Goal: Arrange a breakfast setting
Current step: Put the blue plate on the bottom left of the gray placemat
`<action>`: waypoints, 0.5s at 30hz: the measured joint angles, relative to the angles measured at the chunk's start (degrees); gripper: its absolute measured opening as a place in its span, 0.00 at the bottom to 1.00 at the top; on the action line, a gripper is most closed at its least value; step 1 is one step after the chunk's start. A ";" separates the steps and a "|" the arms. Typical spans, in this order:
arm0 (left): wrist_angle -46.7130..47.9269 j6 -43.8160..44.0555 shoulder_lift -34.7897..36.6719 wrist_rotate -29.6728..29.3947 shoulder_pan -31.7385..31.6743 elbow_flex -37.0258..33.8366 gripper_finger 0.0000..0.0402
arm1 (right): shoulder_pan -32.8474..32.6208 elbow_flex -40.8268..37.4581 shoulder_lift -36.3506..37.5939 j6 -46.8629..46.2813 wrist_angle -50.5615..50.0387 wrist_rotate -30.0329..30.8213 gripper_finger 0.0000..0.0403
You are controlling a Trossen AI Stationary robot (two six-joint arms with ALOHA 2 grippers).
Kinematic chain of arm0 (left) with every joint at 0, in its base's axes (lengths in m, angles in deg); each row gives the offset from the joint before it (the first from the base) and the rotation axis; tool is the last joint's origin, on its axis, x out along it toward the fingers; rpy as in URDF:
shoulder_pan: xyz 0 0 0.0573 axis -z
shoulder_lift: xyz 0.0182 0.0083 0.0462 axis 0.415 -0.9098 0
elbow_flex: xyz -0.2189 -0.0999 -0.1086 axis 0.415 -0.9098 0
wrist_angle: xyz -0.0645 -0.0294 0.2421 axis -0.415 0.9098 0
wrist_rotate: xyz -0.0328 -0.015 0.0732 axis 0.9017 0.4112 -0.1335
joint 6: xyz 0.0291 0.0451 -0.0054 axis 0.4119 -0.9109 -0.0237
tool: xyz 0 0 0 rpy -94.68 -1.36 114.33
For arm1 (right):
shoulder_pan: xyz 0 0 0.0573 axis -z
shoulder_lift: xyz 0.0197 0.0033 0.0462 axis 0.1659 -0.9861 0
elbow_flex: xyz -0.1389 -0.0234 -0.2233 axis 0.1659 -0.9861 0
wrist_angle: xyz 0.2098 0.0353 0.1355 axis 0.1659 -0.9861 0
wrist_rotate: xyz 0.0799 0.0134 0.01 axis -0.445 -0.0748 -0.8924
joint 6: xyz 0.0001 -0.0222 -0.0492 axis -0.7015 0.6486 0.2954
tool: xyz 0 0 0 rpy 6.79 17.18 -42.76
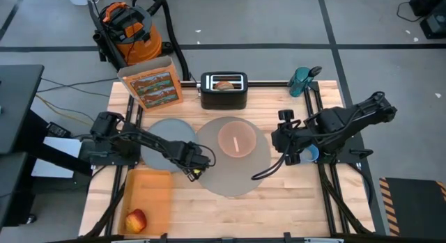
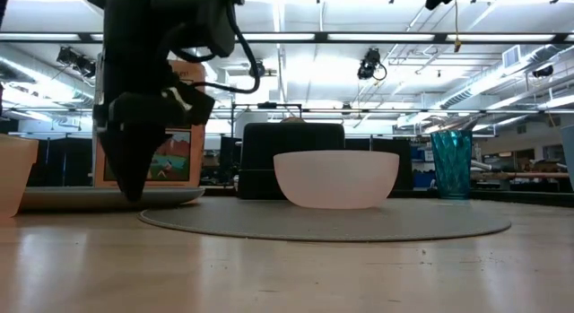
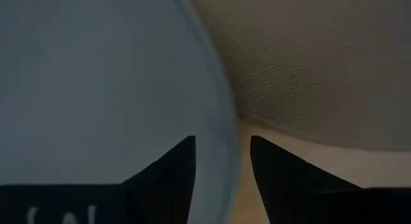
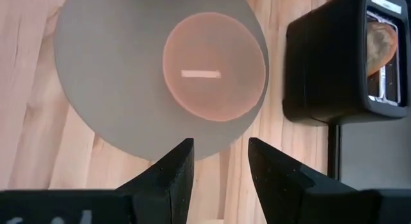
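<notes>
The grey plate (image 1: 166, 142) lies flat on the table, left of the round taupe mat (image 1: 233, 173). The pink bowl (image 1: 237, 140) stands on the mat. My left gripper (image 1: 197, 161) is open and low at the plate's near right rim (image 3: 226, 121), one finger over the plate and one outside it. My right gripper (image 1: 277, 142) is open and empty above the mat's right edge. The small blue cup (image 1: 311, 154) stands under the right arm. The bagel (image 1: 224, 83) sits in the toaster. The red apple (image 1: 136, 220) lies on an orange tray. A spoon stands in the teal glass. My left gripper's fingers (image 3: 173, 166) stand on either side of the plate's rim, coming from above and pointing down. I cannot tell whether they touch it. The plate lies flat on the table.
A black toaster (image 1: 224, 90) and a cereal box (image 1: 151, 86) stand along the far edge, with a teal glass (image 1: 301, 81) at the far right. The orange tray (image 1: 150, 191) lies at the near left. Bare wood lies near the front edge, right of the tray.
</notes>
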 joint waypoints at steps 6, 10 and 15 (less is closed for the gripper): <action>0.43 0.69 -1.39 -0.68 0.04 0.00 0.38 | 1.33 -1.62 0.09 -0.06 1.73 0.00 0.38; 0.60 2.91 -3.13 -0.05 0.04 0.13 0.34 | 2.23 -1.66 0.09 -0.09 2.69 0.00 0.38; 0.71 3.85 -2.95 -0.38 0.71 0.20 0.20 | 2.93 -1.66 0.09 0.09 2.71 0.01 0.38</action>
